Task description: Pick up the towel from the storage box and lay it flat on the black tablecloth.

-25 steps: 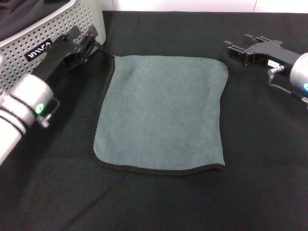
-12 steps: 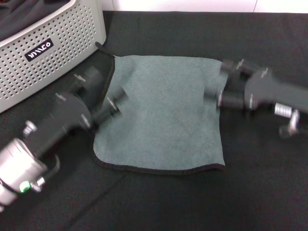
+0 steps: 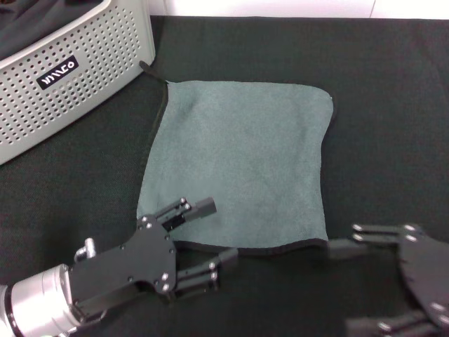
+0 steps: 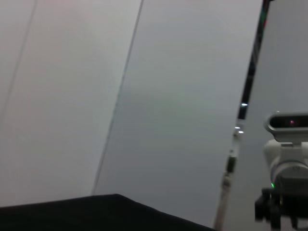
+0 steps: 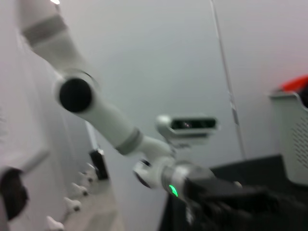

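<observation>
Towel spread flat on the tablecloth, both grippers near its front edge.

You see the towel [image 3: 238,165] lying grey-green side up on the black tablecloth [image 3: 379,126], its corner loop just beside the storage box [image 3: 66,67]. Your left gripper [image 3: 203,242] hangs open and empty by the front left corner; your right gripper [image 3: 361,281] stands open and empty off the front right corner.

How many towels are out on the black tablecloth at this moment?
1: the towel lies flat, grey-green side up, mid black tablecloth, right of the storage box. Dark fabric inside the box may hide more.
</observation>
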Robot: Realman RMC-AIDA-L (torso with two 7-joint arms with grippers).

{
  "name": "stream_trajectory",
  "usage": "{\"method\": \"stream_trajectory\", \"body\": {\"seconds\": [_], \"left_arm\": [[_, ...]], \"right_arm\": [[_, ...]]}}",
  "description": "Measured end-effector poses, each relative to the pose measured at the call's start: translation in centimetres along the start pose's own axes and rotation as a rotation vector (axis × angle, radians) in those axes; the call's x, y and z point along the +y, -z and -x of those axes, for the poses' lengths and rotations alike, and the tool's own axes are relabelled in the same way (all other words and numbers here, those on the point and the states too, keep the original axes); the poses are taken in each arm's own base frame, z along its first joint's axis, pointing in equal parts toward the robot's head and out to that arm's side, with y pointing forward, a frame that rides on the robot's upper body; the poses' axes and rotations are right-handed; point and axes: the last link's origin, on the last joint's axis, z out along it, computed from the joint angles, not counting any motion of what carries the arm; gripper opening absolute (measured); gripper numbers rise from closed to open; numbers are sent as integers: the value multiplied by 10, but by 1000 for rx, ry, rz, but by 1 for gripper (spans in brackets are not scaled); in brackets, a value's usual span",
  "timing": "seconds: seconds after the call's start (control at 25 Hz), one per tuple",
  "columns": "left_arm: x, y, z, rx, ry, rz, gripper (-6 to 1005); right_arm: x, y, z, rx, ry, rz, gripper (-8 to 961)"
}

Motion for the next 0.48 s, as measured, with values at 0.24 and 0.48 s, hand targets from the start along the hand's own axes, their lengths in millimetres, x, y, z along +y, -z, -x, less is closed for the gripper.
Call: {"method": "stream_trajectory", "body": {"seconds": [0.24, 0.48], "left_arm": [[-1, 5, -5, -14, 46, 41, 825], [-4, 5, -10, -13, 50, 53, 825]], "right_arm": [[24, 33, 13, -122, 32, 12, 860], [28, 39, 11, -130, 26, 6, 860]]}}
